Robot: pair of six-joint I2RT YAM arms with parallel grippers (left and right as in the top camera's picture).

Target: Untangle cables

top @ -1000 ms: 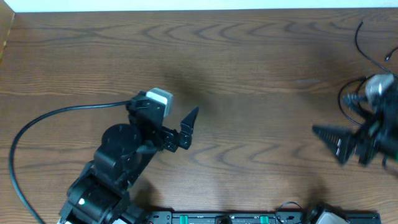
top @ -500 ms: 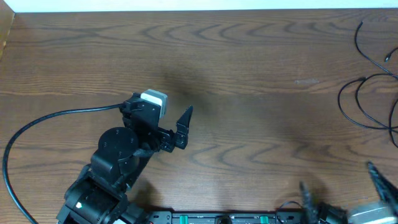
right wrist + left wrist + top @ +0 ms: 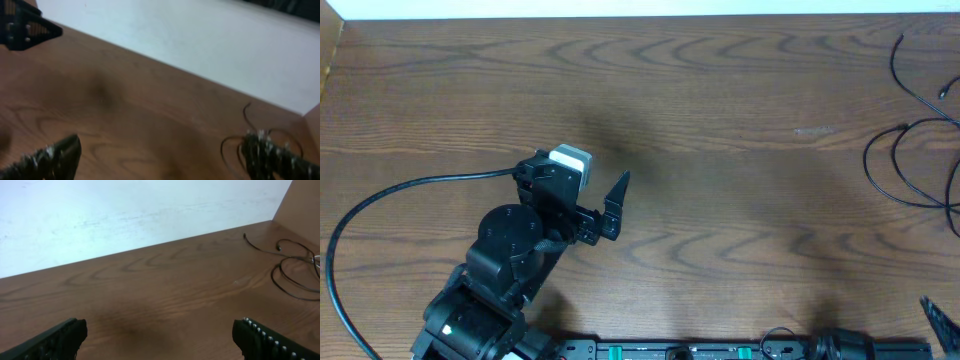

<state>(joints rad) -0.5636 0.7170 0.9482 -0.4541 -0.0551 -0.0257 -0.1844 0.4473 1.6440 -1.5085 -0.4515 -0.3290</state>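
Your left gripper (image 3: 160, 330) sits centre-left in the overhead, jaws wide and empty, barely shifted in the last second. Over on the table's (image 3: 720, 120) right edge lie the cables (image 3: 869, 165), loose black loops with nothing touching them. Here's the change: your right gripper (image 3: 161, 145) has pulled back into the lower right corner, jaws wide and empty. That reads as letting go, perhaps finishing.

The cable (image 3: 868, 160) is black, the table (image 3: 720, 120) dark brown with wavy wood grain, the left pincer (image 3: 160, 332) black.
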